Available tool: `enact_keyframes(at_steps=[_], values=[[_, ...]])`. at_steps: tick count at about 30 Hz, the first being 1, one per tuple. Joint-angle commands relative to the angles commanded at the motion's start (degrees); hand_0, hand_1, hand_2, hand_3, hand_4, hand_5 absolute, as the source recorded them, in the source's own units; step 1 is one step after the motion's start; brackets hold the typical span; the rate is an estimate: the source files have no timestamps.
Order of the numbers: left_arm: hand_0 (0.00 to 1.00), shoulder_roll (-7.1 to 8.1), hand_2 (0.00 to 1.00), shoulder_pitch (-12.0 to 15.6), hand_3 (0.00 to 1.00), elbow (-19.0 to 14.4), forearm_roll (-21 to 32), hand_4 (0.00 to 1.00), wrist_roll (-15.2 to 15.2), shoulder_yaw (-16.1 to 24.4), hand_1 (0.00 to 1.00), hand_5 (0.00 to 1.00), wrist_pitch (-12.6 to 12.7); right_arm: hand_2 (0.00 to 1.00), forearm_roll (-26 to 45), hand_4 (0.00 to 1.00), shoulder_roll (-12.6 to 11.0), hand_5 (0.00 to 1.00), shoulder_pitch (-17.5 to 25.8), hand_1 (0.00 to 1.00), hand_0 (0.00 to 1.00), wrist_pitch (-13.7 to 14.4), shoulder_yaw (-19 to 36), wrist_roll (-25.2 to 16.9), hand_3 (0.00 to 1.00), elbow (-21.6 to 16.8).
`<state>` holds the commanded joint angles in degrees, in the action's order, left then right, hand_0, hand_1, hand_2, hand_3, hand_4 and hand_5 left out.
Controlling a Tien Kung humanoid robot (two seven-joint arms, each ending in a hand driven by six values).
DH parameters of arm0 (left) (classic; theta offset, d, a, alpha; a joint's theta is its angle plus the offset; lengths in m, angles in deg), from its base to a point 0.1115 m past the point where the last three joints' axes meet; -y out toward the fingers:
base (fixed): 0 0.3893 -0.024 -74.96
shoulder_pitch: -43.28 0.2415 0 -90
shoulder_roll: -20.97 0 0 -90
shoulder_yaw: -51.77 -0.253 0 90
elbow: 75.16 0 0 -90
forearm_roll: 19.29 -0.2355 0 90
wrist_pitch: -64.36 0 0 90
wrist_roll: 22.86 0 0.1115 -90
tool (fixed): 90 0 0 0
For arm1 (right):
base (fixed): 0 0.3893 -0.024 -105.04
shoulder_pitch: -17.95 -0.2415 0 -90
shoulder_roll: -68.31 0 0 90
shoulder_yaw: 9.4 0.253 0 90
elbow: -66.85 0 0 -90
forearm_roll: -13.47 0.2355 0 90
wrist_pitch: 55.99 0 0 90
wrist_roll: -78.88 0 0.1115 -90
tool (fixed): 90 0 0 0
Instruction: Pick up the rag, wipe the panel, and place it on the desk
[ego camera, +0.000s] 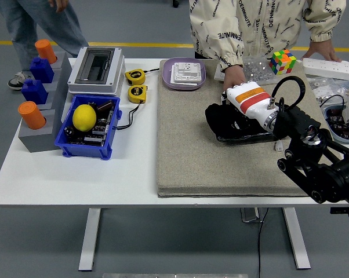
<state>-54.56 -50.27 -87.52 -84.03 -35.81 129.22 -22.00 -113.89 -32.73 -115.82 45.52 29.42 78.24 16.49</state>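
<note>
The right arm (319, 168) comes in from the lower right over the beige mat (186, 156) that covers the right half of the white table (58, 179). At its end the right hand (247, 104), white-backed with a red and orange band, lies palm down with its fingers curled over the black rag (221, 119). The rag bulges out to the left of the hand and under it. Beneath both lies a dark, flat, glossy sheet that I take for the panel (250, 138); only its near edge shows, just below the hand. The left hand is out of sight.

Just beyond the right hand, a person's hand (233, 74) rests on the mat close to the panel's far edge, perhaps steadying it. Farther out, behind and left of the robot hand, stands a purple tray (167, 74) with a white switch plate. Well to the left are two yellow tape measures (136, 92), a grey enclosure (93, 69) and a blue bin (87, 145) with a lemon (84, 117). A colour cube (283, 61) sits behind and to the right.

My reading is that the wiping step is in hand: the rag is gripped and pressed on the panel. The next move calls for steady downward pressure while sweeping across the panel, keeping clear of the person's hand, then carrying the rag off to bare desk and letting go.
</note>
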Motion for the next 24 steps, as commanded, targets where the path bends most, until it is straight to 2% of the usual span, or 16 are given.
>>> enact_keyframes(at_steps=[11, 24], values=[[0.634, -0.15, 0.686, -0.02, 0.575, 0.09, -0.24, 0.615, -0.01, 0.74, 0.658, 0.51, 0.0, 0.374, -0.19, 0.955, -4.23, 0.021, 1.03, 0.312, 0.273, -0.04, 1.47, -0.17, 0.379, 0.34], [0.635, -0.37, 0.687, -0.13, 0.576, 0.03, -0.57, 0.615, 0.01, 1.51, 0.658, 0.509, 0.02, 0.374, -0.61, 0.956, -11.12, 0.025, 3.76, 0.311, 0.274, -0.07, 4.01, -0.44, 0.379, 1.06]])
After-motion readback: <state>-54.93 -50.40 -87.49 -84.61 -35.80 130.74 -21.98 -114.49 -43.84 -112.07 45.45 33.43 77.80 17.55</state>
